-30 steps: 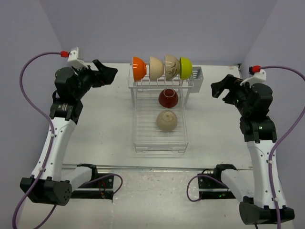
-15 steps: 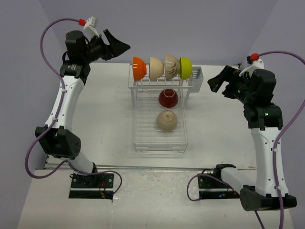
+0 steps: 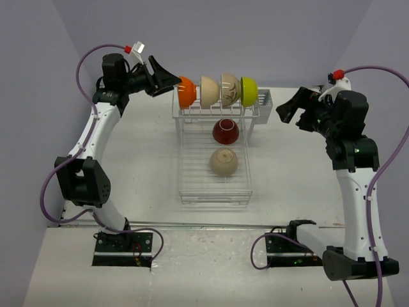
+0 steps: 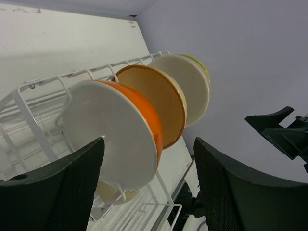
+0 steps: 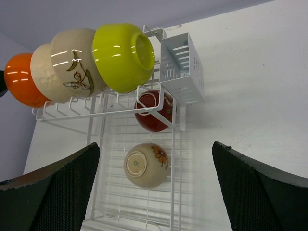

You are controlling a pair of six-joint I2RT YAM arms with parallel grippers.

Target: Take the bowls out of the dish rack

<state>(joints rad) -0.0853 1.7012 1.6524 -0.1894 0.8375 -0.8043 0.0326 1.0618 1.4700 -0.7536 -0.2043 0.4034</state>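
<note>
White matte table [image 3: 134, 160] is lying under even light, closed in by plain lavender walls [image 3: 255, 38] at the back and on both sides; a metal rail [image 3: 204, 225] is running along its near edge and purple cables [image 3: 251, 256] are looping off both arms. Dish rack [image 3: 182, 192] is sitting mid-table, tine row at the far end, cutlery basket [image 3: 263, 102] at the far right corner. Four bowls are standing on edge in the tines, left to right: orange bowl [image 3: 186, 92], plain beige bowl [image 3: 209, 91], leaf-patterned cream bowl [image 3: 229, 89], lime-yellow bowl [image 3: 249, 91], each close against its neighbour. On the flat grid tray, dark red bowl [image 3: 225, 131] is lying upside down just in front of the tines, and flowered beige bowl [image 3: 223, 162] is lying upside down nearer the arms, apart from it. Left gripper [image 3: 171, 83] is hanging at the left end of the tine row, jaws spread wide and holding nothing; in the wrist view its fingers [image 4: 57, 187] are flanking the orange bowl's rim, contact not determinable. Right gripper [image 3: 287, 110] is hovering above the table to the right of the basket, apart from the rack, jaws fully spread, gripping nothing
</note>
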